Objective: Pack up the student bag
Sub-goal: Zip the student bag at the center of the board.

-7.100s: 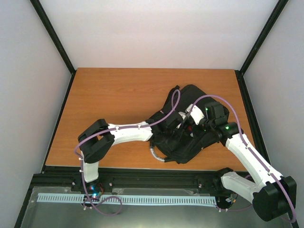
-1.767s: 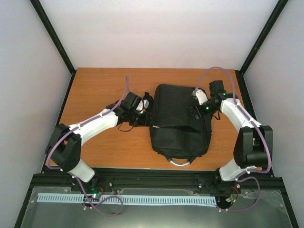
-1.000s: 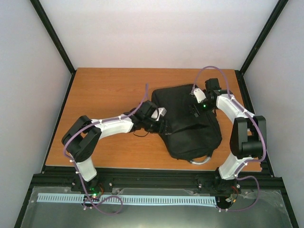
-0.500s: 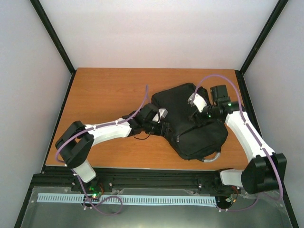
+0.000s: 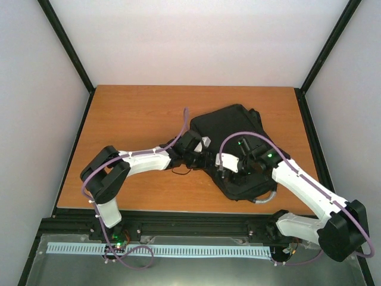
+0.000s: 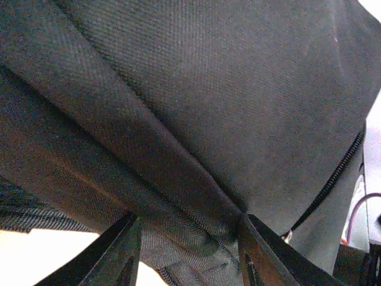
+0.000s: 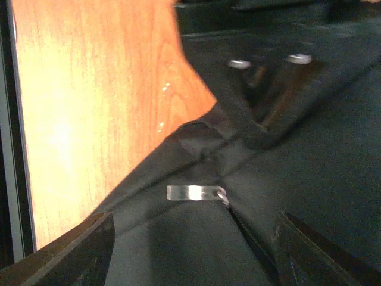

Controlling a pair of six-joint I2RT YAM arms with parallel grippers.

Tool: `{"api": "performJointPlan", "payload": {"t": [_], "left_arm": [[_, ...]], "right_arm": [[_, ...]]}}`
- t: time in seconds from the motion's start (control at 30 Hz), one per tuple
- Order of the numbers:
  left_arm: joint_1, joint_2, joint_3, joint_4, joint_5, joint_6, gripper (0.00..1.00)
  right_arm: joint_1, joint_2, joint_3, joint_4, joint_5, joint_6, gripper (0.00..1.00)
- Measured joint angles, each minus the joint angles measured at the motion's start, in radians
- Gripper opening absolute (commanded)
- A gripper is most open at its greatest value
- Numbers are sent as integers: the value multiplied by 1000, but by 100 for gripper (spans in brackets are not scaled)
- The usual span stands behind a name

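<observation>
The student bag (image 5: 238, 134), black and soft, lies askew on the right half of the wooden table. My left gripper (image 5: 205, 158) is at its left edge. In the left wrist view a fold of the black fabric (image 6: 178, 179) fills the gap between the fingers (image 6: 122, 250), and the gripper (image 6: 188, 219) is shut on it. My right gripper (image 5: 228, 167) hovers over the bag's near part. In the right wrist view it (image 7: 193, 218) stands open, its jaws wide apart. A silver zipper pull (image 7: 194, 193) lies on the bag (image 7: 309, 167) just ahead of them, untouched.
A curved silvery handle (image 5: 265, 199) sticks out at the bag's near end, close to the table's front edge (image 5: 178, 210). A thin dark cord (image 5: 178, 170) lies on the wood by the left gripper. Black frame posts and white walls surround the table.
The right arm swung from the bag's back right to its near left part. The bag shifted and turned a little. The left gripper's jaws narrowed onto the fabric.
</observation>
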Motion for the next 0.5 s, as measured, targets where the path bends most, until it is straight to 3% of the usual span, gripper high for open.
{"api": "performJointPlan", "payload": {"t": [0.27, 0.5], "left_arm": [[0, 38, 27, 13, 19, -17, 2], [0, 29, 26, 14, 19, -18, 1]], "right_arm": [[151, 11, -61, 88, 167, -7, 76], [175, 42, -80, 159, 277, -7, 72]]}}
